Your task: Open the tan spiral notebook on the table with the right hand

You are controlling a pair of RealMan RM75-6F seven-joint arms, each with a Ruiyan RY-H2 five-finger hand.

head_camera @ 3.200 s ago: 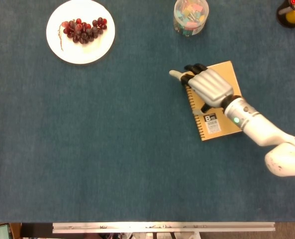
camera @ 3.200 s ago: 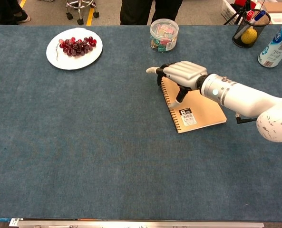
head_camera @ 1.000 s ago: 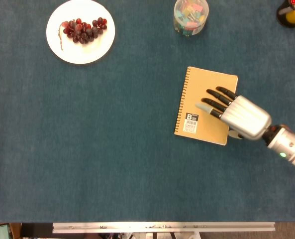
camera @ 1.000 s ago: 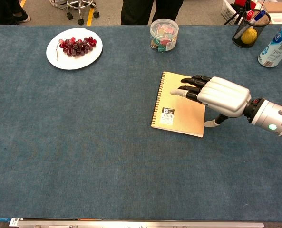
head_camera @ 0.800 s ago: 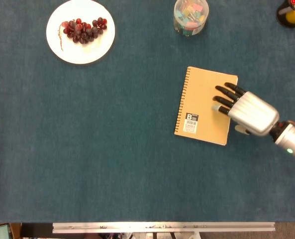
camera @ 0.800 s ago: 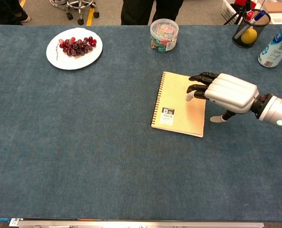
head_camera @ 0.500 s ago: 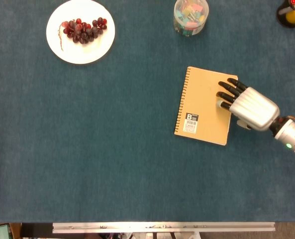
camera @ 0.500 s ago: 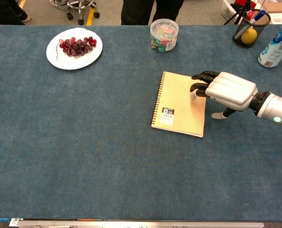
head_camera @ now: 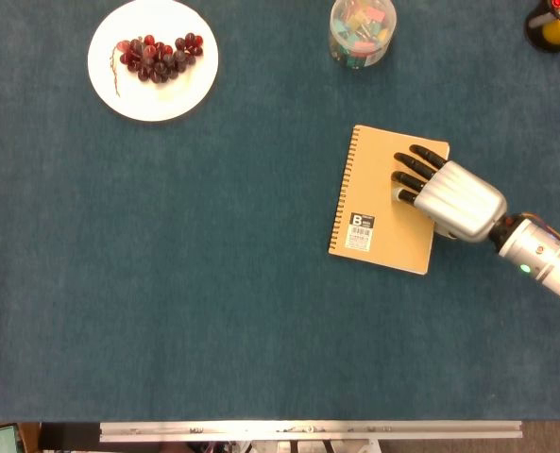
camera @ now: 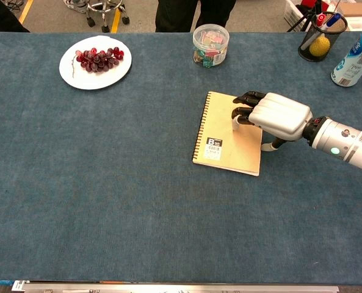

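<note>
Head view straight down from high above the table [head_camera: 213, 283]; chest view lower, slanting forward; same tabletop in both

A blue felt-covered worktop [camera: 107, 183] fills both views, evenly lit. Beyond its far edge lies a grey floor [camera: 52, 21] with a yellow line [camera: 115, 20] and a chair's wheeled base [camera: 104, 13]. A metal rail [head_camera: 308, 431] runs along the near edge.

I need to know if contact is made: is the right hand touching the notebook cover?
Touching: the chest view shows the right hand's fingertips pressed onto the notebook cover.

Right hand [head_camera: 454, 198] shifted left over the closed notebook [head_camera: 379, 203], fingers [head_camera: 410, 176] curled onto its cover
</note>
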